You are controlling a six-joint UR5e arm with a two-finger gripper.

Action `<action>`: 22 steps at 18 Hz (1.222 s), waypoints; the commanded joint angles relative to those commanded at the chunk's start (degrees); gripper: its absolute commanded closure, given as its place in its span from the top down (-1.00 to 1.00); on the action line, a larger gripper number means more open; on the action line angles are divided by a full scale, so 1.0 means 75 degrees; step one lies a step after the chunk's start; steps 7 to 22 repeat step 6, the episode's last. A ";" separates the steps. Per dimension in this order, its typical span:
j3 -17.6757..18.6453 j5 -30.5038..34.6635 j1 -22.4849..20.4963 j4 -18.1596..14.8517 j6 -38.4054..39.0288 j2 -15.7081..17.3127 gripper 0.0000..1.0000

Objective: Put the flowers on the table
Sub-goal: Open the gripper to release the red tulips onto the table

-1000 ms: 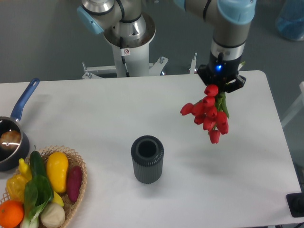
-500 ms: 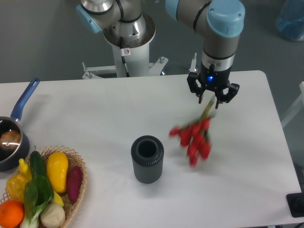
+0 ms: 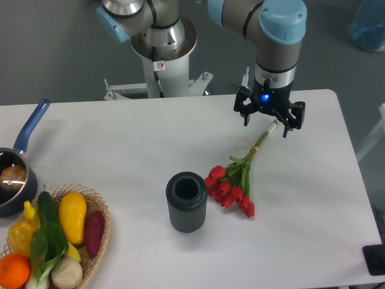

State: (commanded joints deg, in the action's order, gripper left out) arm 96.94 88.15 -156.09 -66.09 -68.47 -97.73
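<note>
Flowers [image 3: 232, 183] flat on table [image 3: 120, 138]; claw [image 3: 269, 123] open above stems.

The arm reaches in from the upper edge, its wrist pointing straight down over the far right of the worktop. The gripper [image 3: 268, 123] hangs high, jaws spread apart with nothing between them, well clear of the surface.
</note>
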 joint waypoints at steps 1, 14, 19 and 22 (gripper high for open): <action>0.0035 0.0000 -0.0128 -0.0023 0.0000 -0.0012 1.00; 0.0152 -0.0035 -0.0352 -0.0024 0.0000 -0.0024 1.00; 0.0152 -0.0035 -0.0352 -0.0024 0.0000 -0.0024 1.00; 0.0152 -0.0035 -0.0352 -0.0024 0.0000 -0.0024 1.00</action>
